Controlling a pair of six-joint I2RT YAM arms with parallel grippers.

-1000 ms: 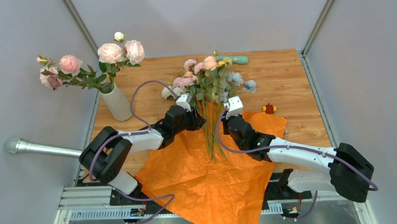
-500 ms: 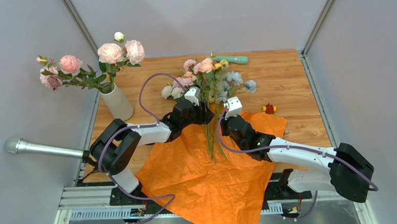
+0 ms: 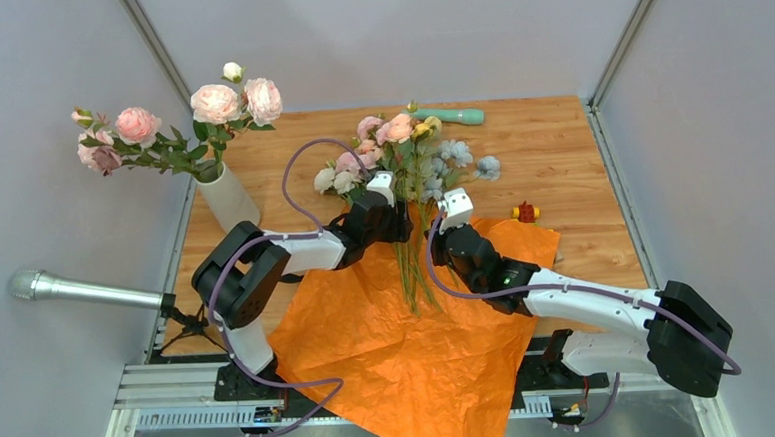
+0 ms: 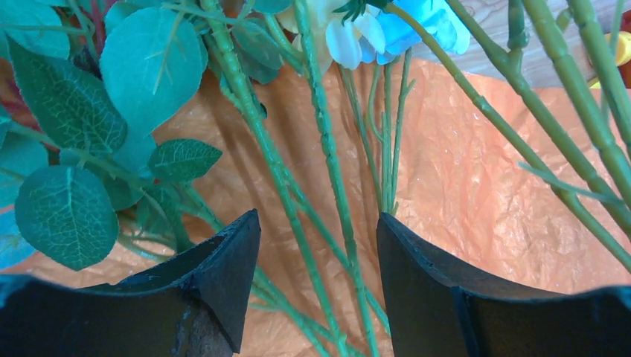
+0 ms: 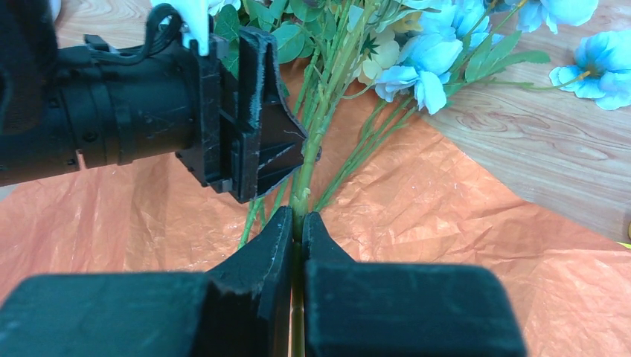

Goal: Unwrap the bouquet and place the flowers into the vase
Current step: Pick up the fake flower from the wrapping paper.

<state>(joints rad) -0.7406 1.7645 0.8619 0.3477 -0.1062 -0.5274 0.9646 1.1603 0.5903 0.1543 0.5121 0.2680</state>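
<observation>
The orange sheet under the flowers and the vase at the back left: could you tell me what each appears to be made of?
The orange sheet looks like thin paper with a matte finish: it is finely crinkled all over and holds sharp creases. The vase is a plain off-white cylinder with no shine, so probably unglazed ceramic or matte plastic; the pictures leave that open.

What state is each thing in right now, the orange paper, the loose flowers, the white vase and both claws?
Crinkled orange paper sheet: unfolded, spread flat on the wooden table.
Loose green-stemmed artificial flowers: lying across the paper, not in the vase.
Off-white cylindrical vase: upright, already holding pink blooms.
Left claw: open, stems between its fingers.
Right claw: shut on a green stem.
</observation>
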